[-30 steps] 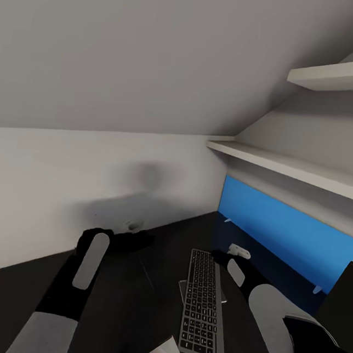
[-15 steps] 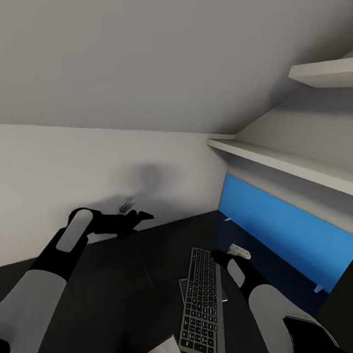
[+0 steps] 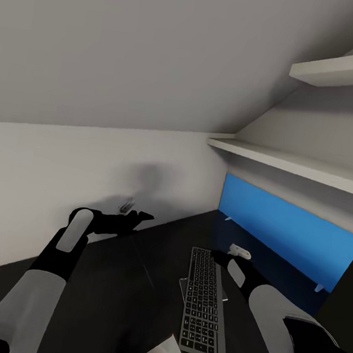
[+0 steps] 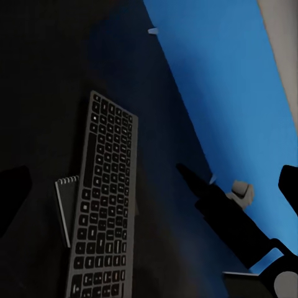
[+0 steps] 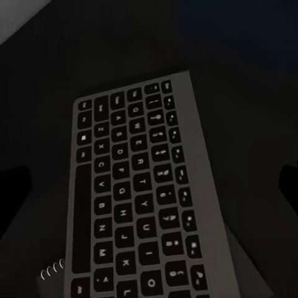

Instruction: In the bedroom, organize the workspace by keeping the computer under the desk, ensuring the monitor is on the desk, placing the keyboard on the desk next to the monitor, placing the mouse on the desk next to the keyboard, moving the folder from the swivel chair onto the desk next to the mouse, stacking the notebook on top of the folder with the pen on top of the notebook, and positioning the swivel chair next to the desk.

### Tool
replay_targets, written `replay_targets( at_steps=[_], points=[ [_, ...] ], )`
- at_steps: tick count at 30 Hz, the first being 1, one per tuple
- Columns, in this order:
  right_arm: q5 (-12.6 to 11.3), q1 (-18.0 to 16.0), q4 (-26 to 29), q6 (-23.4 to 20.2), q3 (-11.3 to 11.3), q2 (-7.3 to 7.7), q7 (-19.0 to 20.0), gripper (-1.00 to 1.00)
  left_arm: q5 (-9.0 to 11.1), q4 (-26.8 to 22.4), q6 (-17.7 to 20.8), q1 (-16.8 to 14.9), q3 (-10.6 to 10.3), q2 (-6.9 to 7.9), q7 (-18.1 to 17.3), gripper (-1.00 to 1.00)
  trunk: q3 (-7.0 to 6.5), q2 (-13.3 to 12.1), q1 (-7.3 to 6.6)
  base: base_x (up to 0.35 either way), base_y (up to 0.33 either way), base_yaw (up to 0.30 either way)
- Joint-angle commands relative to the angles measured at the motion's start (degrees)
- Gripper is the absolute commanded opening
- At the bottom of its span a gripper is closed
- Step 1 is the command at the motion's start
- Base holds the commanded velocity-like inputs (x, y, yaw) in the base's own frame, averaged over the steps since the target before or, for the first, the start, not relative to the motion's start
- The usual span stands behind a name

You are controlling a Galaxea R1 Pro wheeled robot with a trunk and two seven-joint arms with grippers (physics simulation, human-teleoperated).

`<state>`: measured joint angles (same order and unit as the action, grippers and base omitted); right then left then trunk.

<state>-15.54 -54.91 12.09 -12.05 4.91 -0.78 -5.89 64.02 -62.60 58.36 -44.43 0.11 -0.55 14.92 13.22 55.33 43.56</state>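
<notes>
Comparing with a second ago, we see our left tool [image 3: 138,215] has lifted off the tabletop [image 3: 149,261] and now hangs near the wall, well apart from the keyboard [image 3: 204,304]; its spread we cannot tell. Nothing has moved in the last half second. The keyboard lies on the tabletop over a spiral notebook [image 4: 64,208]. Our right tool [image 3: 218,254] sits just beside the keyboard's far end, its jaws unreadable. The blue panel [image 3: 286,228] and monitor edge [image 3: 343,299] crowd that side.

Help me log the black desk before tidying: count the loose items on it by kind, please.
Keyboard: 1
Notebook, spiral-bound, lying partly under the keyboard: 1
Monitor, cut off at the head view's right edge: 1
Total: 3
</notes>
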Motion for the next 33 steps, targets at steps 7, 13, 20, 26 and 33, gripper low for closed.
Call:
replay_targets(
  at_steps=[7,13,20,26,33],
  points=[
    [0.3,0.0,0.1,-0.3,0.4,-0.01,-0.2,1.00,0.7,0.1,0.1,0.0,0.0,0.02,0.6,1.00,1.34,2.9,1.55,0.000,0.000,0.000],
    [0.4,0.0,0.1,-0.3,0.4,-0.01,-0.2,1.00,0.8,0.3,0.1,0.0,-0.1,-0.10,0.6,1.00,2.42,5.3,2.87,0.000,0.000,0.000],
    [0.7,0.0,0.1,1.2,0.2,-0.17,-0.2,1.00,0.9,1.5,0.1,0.0,-0.5,-0.13,0.6,1.00,3.68,8.1,4.41,0.000,0.000,0.000],
    [0.8,0.0,0.0,2.2,0.2,-0.17,-0.3,1.00,0.9,2.1,0.1,0.0,-0.5,0.00,0.6,1.00,4.75,10.5,5.72,0.000,0.000,0.000],
    [0.8,0.0,-0.1,2.3,0.1,-0.23,-0.5,1.00,1.0,2.2,0.1,0.0,-0.5,0.02,0.6,1.00,6.01,13.3,7.26,0.000,0.000,0.000]
  ],
)
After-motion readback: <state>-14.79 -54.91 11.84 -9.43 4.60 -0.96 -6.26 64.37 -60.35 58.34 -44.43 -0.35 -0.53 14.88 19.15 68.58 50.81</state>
